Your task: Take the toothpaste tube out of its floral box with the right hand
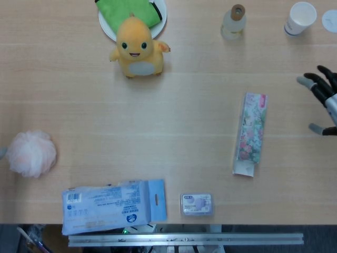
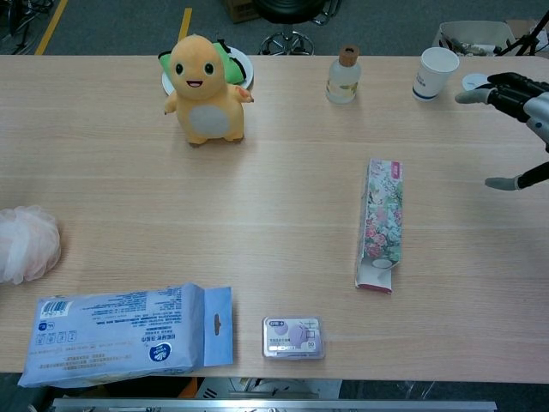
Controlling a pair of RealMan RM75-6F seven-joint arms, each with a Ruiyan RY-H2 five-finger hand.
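The floral toothpaste box lies flat on the table, right of centre, its long axis running front to back. Its near end flap is open; I cannot make out the tube inside. My right hand hovers at the right edge, well to the right of the box and apart from it, fingers spread and holding nothing. Only a fingertip of my left hand is visible, at the left edge of the head view.
A yellow plush toy stands in front of a white plate with a green cloth at the back. A small bottle and paper cup stand back right. A pink bath puff, blue wipes pack and small case lie near the front.
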